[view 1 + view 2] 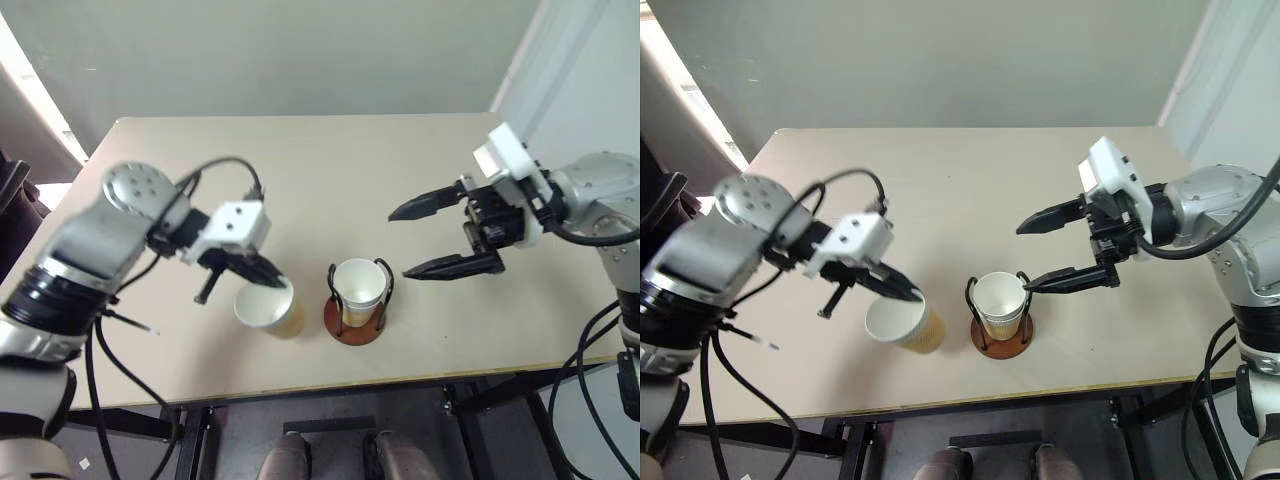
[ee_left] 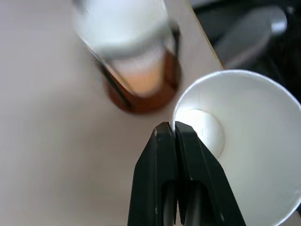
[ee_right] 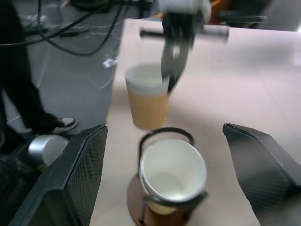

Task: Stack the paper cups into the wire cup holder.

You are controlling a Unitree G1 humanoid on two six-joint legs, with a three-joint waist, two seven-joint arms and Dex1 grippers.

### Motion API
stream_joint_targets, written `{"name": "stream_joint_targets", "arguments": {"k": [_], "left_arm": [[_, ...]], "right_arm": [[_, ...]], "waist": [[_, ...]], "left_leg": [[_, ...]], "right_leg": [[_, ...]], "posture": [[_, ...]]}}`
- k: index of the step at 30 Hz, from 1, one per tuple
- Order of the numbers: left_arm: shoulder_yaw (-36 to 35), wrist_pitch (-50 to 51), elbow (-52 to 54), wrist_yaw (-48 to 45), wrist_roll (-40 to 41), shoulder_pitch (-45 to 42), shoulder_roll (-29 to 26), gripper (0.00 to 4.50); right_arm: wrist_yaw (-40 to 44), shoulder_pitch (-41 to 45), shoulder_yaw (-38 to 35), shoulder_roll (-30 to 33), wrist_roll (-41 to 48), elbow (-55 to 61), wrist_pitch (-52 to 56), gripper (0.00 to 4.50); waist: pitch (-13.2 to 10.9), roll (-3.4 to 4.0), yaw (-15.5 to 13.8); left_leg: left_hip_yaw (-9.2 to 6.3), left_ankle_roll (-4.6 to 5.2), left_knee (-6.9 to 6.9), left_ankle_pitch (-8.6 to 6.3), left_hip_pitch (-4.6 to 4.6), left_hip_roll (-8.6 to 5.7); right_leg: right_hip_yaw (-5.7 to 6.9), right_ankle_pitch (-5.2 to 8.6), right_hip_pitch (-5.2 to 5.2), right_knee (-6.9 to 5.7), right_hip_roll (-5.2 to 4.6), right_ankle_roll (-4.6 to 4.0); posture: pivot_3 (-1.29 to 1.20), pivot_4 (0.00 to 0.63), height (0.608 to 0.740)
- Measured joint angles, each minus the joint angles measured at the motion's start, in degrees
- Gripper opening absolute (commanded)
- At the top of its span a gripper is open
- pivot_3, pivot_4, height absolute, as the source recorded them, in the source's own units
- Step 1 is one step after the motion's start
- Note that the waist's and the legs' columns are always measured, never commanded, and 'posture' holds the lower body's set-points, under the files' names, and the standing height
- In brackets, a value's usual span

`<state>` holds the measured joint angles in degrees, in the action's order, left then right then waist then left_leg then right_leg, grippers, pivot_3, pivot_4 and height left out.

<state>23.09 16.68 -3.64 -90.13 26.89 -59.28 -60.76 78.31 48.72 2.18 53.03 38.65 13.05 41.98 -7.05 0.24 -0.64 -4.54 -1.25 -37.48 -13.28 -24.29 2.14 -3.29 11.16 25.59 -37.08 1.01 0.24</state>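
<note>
Tabletop [image 1: 330, 170]: near edge just beyond wire cup holder [image 1: 355, 322], which holds 1 paper cup [image 1: 359, 285]; far half bare. Left tool [image 1: 272, 277]: angled down, pinched tight on the rim of a 2nd paper cup [image 1: 268, 308], just left of the holder. Right tool [image 1: 450, 235]: level, jaws wide, empty, right of the holder.

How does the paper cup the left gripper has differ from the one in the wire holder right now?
The tan-walled paper cup at the left gripper is pinched at its rim by the shut left gripper and sits tilted; the paper cup in the black wire cup holder stands upright, untouched.
The first is outside the wire cup holder, to its left; the second sits inside the loops.
Both look alike: white inside, tan outside.
</note>
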Motion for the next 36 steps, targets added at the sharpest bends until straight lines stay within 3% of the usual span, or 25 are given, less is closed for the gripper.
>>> {"name": "stream_joint_targets", "arguments": {"k": [3,8,13,25,36], "left_arm": [[-0.1,0.7,-6.6,0.0,6.3,-11.9,3.0,0.02],[4.1,-2.7,-14.1,-0.1,9.2,-20.6,9.9,0.02],[10.3,-7.1,-22.6,0.0,9.2,-23.6,16.1,0.02],[24.5,-15.5,-27.6,-0.1,9.2,-27.3,21.0,0.02],[27.6,-16.6,-27.8,-0.1,7.4,-27.9,24.5,0.02]], "right_arm": [[-0.3,-4.9,-4.4,3.6,-0.3,-2.3,-0.4,4.09],[-0.3,-6.7,-9.2,4.6,0.6,-5.3,-0.9,4.09],[-0.8,-7.9,-11.2,5.1,2.5,-2.8,-0.3,4.09],[-4.6,-13.3,-14.7,7.8,4.3,1.3,1.1,4.09],[-6.3,-14.8,-14.9,8.0,4.6,2.6,1.0,4.09]], "waist": [[0.0,-0.03,-0.6],[0.0,0.29,-0.2],[-0.1,0.22,-0.2],[-0.1,0.27,-0.8],[-0.1,0.27,-1.0]], "left_leg": [[-0.02,0.2,-0.26,-0.11,-0.25,-0.01],[0.23,0.63,-0.64,-0.36,-0.16,-0.18],[0.25,0.66,-0.77,-0.37,-0.26,-0.18],[0.26,0.92,-1.52,-0.66,-0.7,-0.3],[0.36,1.2,-1.78,-0.83,-0.69,-0.37]], "right_leg": [[0.02,-0.09,0.01,0.15,-0.05,0.16],[-0.17,-0.06,-0.2,0.17,-0.22,0.53],[-0.17,-0.15,-0.22,0.25,-0.17,0.78],[-0.27,0.14,-0.25,0.29,-0.23,1.47],[-0.36,0.06,-0.4,0.31,-0.3,1.72]], "posture": [[0.0,0.15,0.74],[0.0,0.15,0.74],[0.0,0.15,0.74],[0.0,0.15,0.74],[0.0,0.15,0.74]]}}
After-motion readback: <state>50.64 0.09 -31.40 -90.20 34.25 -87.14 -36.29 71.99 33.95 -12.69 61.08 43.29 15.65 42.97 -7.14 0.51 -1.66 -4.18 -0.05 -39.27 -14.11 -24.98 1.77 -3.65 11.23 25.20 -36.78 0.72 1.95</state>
